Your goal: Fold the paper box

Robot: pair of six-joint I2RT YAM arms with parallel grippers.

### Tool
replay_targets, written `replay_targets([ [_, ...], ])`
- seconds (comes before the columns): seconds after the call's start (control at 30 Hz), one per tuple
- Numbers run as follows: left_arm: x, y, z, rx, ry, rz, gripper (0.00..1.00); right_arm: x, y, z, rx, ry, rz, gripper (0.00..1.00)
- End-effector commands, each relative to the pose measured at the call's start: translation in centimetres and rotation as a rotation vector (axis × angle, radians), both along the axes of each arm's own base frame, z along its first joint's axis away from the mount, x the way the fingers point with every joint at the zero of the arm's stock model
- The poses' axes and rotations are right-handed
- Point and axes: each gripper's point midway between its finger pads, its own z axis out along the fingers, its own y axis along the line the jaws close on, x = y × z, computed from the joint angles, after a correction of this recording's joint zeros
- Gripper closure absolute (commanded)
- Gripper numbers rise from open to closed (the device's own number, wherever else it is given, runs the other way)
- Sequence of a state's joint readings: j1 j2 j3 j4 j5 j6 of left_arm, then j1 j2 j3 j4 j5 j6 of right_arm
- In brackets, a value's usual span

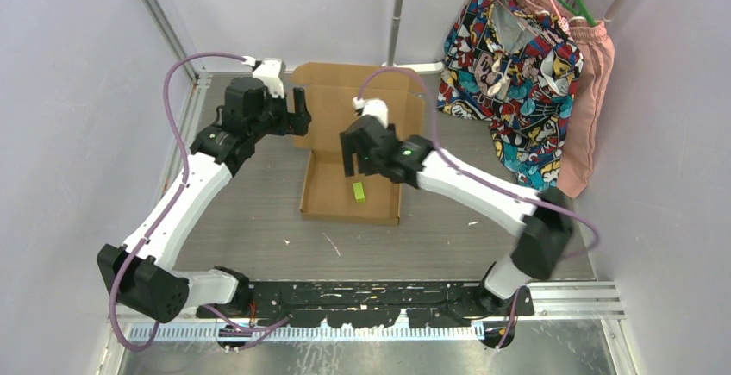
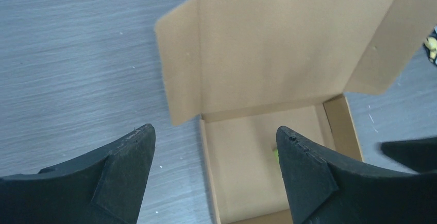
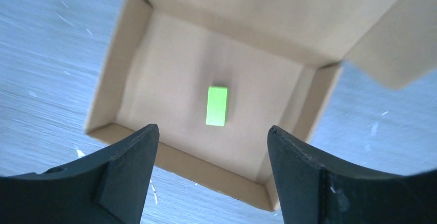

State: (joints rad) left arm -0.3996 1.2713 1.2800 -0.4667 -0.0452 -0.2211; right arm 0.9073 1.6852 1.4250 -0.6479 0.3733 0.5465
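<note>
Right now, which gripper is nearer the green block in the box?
Right. The right gripper hovers open over the green block; the left gripper sits by the paper box lid's left edge.

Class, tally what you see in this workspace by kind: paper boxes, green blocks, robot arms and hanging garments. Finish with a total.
Paper box: 1
Green block: 1
Robot arms: 2
Hanging garments: 2
Total: 6
</note>
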Motion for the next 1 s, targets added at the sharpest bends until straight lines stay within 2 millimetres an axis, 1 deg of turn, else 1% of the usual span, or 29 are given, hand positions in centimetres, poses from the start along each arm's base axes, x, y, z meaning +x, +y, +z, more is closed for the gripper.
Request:
replay_targets([
  [0.0,1.9,1.8,3.1,-0.051,-0.124,0.006,0.14,2.9,-6.1,9.5,0.085,-0.281,-0.016,0.17],
  [0.07,2.6,2.0,2.9,-0.075,-0.13,-0.011,0.16,3.9,-9.3,11.0,0.176,-0.317,-0.029,0.17],
  [0.13,3.4,2.0,2.5,-0.096,-0.138,-0.037,0.18,4.6,-11.5,12.5,0.25,-0.398,0.001,0.16],
  [0.17,3.7,1.8,2.2,-0.109,-0.14,-0.063,0.19,4.8,-12.6,12.3,0.249,-0.422,0.015,0.17],
  [0.23,4.3,1.1,2.0,-0.133,-0.156,-0.123,0.22,5.6,-14.1,12.7,0.245,-0.466,0.032,0.19],
  [0.3,4.8,0.3,1.4,-0.138,-0.155,-0.174,0.25,6.3,-14.9,12.4,0.25,-0.462,0.053,0.21],
  [0.37,5.3,0.2,1.0,-0.132,-0.152,-0.181,0.27,7.4,-15.8,11.8,0.252,-0.458,0.039,0.22],
  [0.43,5.7,0.3,0.8,-0.129,-0.16,-0.174,0.27,8.5,-16.5,11.3,0.297,-0.465,0.021,0.23],
  [0.5,6.0,0.4,0.8,-0.124,-0.173,-0.171,0.27,9.7,-16.9,10.9,0.357,-0.473,0.001,0.25],
  [0.53,6.1,0.5,0.8,-0.118,-0.178,-0.171,0.27,10.4,-16.9,11.0,0.377,-0.492,-0.002,0.26],
  [0.67,6.8,0.8,0.6,-0.098,-0.184,-0.162,0.28,12.2,-16.6,10.5,0.403,-0.509,0.004,0.28],
  [0.83,7.5,1.5,0.9,-0.096,-0.218,-0.149,0.29,13.6,-15.8,10.9,0.445,-0.536,0.041,0.3],
  [0.97,8.4,2.2,0.3,-0.098,-0.214,-0.144,0.31,14.7,-15.4,10.7,0.451,-0.531,0.054,0.31],
])
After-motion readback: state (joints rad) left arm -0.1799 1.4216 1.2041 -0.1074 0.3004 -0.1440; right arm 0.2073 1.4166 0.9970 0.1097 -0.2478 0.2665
